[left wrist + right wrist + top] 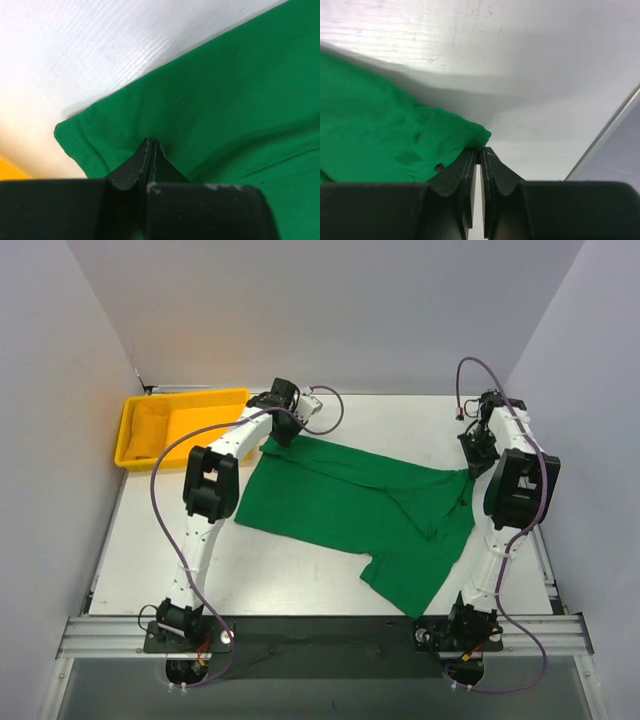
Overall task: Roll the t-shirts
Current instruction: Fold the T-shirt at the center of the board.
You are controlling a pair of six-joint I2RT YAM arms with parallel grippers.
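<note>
A green t-shirt (335,505) lies in the middle of the white tabletop (290,575). It is spread out mostly flat. It reaches from near the left arm (212,480) across to the right arm (520,485). On its right side, part of the cloth is folded over on top of the rest. One part sticks out toward the near edge, close to the base of the right arm.

The left pincer (151,142) is at the far left corner of the t-shirt. Its two fingers are pressed tight together, with no gap. They pinch a little bit of green cloth at their tips, and the cloth puckers up toward them. The hem of the t-shirt is just to the left of the tips, with bare tabletop past it.

The right pincer (481,149) is at the far right corner of the t-shirt. Its fingers are almost together, with only a thin slit between them. The stitched edge of the t-shirt sits right at their tips. The cloth hangs a bit above the tabletop here and casts a shadow.

A yellow tray (190,395) sits in the far left corner of the tabletop. It is just beside the left pincer. It does not touch the t-shirt. Something yellow lies in its left end, but I cannot tell what it is.
</note>
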